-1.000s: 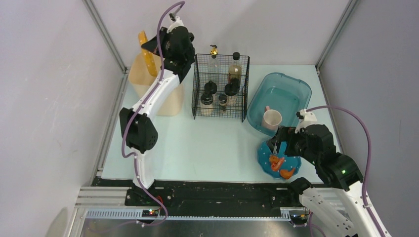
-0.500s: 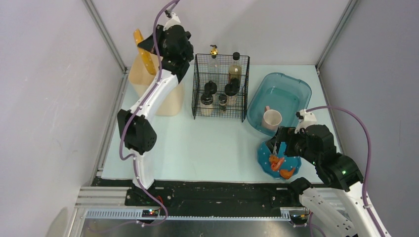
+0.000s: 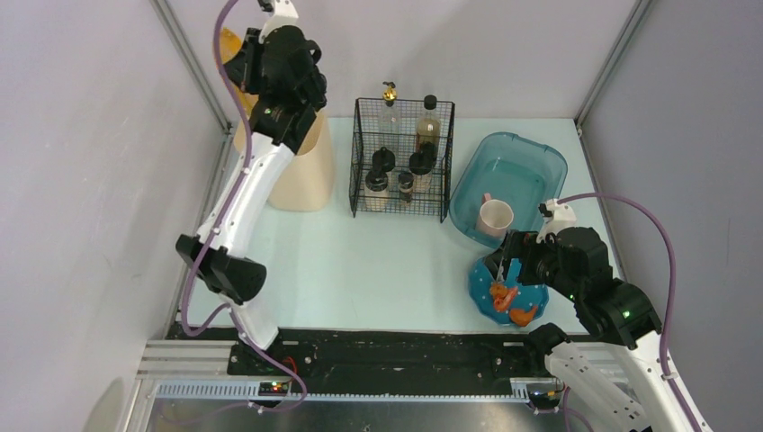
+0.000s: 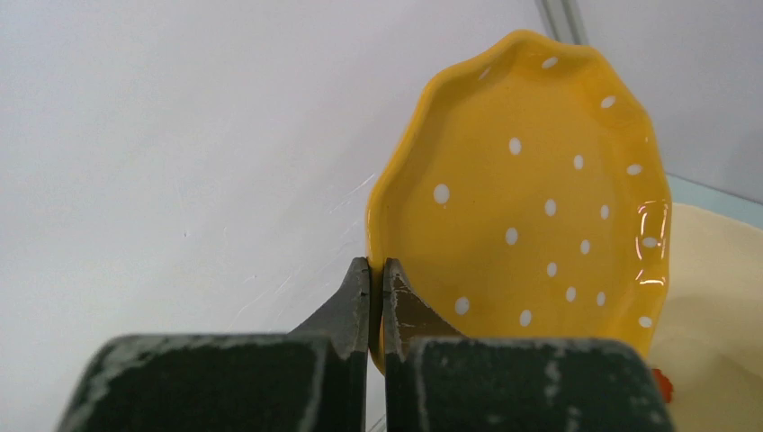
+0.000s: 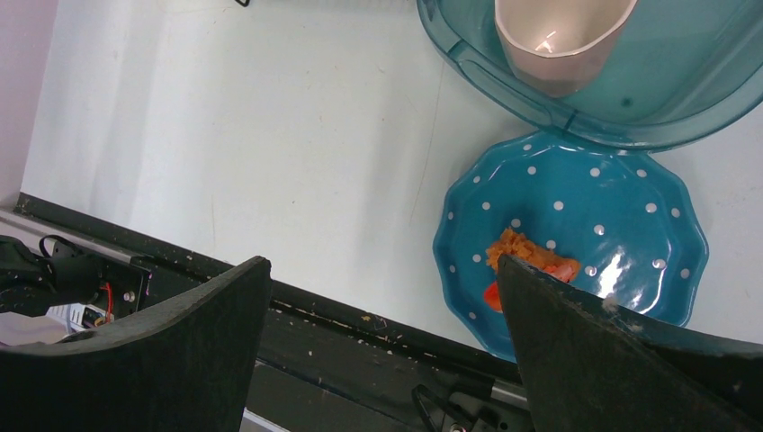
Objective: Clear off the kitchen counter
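The left tool (image 4: 376,279) pinches a yellow dotted plate (image 4: 531,198) above a cream bin (image 3: 306,175). The right tool (image 5: 382,265), spread wide, hovers over a blue dotted plate (image 5: 630,225) on the desk (image 5: 270,135).

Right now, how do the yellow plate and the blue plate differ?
The yellow plate is pinched by its rim in the left gripper; the blue plate lies flat on the counter. The blue plate carries orange food; the yellow plate's face shows none. Both are scalloped with white dots.
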You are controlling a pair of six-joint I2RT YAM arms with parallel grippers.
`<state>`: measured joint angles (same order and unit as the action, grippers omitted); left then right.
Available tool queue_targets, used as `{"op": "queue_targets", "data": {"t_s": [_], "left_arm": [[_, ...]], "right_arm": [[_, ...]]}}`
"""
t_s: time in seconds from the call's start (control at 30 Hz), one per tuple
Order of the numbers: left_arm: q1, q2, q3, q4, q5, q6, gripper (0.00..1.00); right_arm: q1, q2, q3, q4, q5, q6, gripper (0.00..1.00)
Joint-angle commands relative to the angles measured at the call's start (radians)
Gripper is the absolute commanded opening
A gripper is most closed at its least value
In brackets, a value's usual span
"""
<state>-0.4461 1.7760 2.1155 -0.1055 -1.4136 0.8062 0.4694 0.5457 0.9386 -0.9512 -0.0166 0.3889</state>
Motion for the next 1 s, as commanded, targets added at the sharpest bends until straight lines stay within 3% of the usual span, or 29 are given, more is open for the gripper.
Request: {"op": "queue_targets", "data": {"t_s": [0.0,0.2,0.37,0.57,0.97], "left_arm": [[-0.002,-0.096,0.062,-0.157,0.134,-0.219,0.0],[-0.003,-0.169,0.064,-0.351,0.306,-0.421,0.0],[-0.003,-0.247,0.034,-0.465,0.531,-0.577,0.0],[-0.003,-0.349,-0.012,-0.535,0.816,-0.781,0.0],[-0.002,-0.458,-0.061,-0.65,1.179,-1.072,0.0]], "right_arm": [[0.007,-0.012,-0.001,0.024,-0.009,0.007,1.0],[0.008,-0.015,-0.001,0.023,-0.006,0.013,1.0],[0.011,-0.012,-0.001,0.032,-0.008,0.015,1.0],[0.011,-0.006,0.012,0.036,-0.007,0.014,1.0],[0.012,0.014,0.111,-0.019,-0.016,-0.027,1.0]]}}
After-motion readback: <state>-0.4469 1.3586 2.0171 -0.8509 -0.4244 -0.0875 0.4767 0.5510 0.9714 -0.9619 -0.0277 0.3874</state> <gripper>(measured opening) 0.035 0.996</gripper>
